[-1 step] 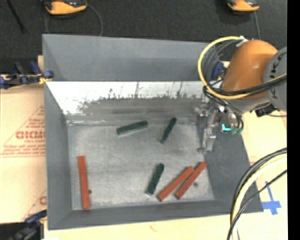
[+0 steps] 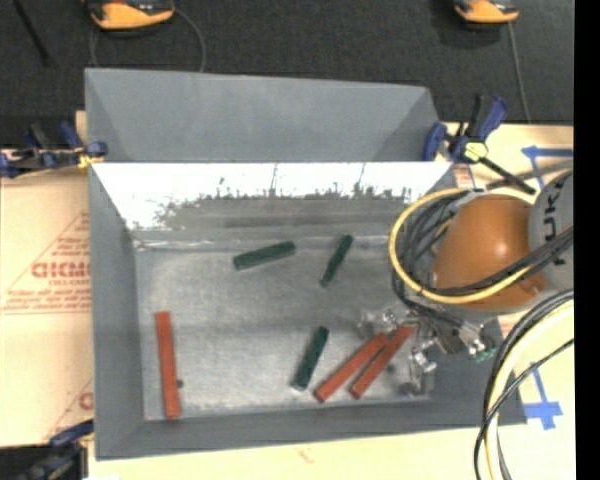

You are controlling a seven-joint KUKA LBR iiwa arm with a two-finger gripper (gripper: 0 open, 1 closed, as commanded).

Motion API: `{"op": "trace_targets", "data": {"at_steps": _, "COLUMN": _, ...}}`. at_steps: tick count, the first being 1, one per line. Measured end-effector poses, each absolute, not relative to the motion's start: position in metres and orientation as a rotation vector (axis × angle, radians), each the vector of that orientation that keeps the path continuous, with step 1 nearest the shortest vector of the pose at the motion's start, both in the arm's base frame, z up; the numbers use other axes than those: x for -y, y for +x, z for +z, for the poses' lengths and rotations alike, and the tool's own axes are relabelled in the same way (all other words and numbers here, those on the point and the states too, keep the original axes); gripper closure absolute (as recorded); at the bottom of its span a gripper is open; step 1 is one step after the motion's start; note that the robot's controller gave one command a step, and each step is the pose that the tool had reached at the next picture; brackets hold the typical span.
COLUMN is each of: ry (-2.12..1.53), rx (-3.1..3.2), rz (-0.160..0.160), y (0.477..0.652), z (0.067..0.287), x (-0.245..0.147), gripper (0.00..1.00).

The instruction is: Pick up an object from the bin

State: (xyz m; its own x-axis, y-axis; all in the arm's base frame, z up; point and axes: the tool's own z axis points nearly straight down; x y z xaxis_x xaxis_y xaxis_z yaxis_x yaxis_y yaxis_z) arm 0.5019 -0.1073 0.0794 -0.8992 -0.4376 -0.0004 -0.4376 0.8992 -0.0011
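Observation:
My gripper (image 2: 416, 342) is low in the bin's right front corner, under the orange dome of the wrist. It sits at the upper right ends of two red sticks (image 2: 363, 365) that lie side by side, slanting down to the left. Whether it touches them I cannot tell. A dark green stick (image 2: 309, 357) lies just left of the red pair, tilted the same way.
Two more green sticks lie toward the back, one slanted (image 2: 336, 259) and one nearly level (image 2: 264, 257). A long red stick (image 2: 167, 364) lies along the left wall. The bin's right wall is close beside the gripper.

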Motion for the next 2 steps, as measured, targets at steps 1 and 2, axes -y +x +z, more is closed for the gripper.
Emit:
{"op": "trace_targets", "data": {"at_steps": 1, "ry": -0.711, "rx": -3.054, "rz": -0.003, "y": 0.504, "z": 0.081, "x": 0.106, "gripper": 1.00}}
{"op": "trace_targets", "data": {"at_steps": 2, "ry": -0.752, "rx": -3.039, "rz": -0.006, "y": 0.505, "z": 0.220, "x": 0.073, "gripper": 1.00}}
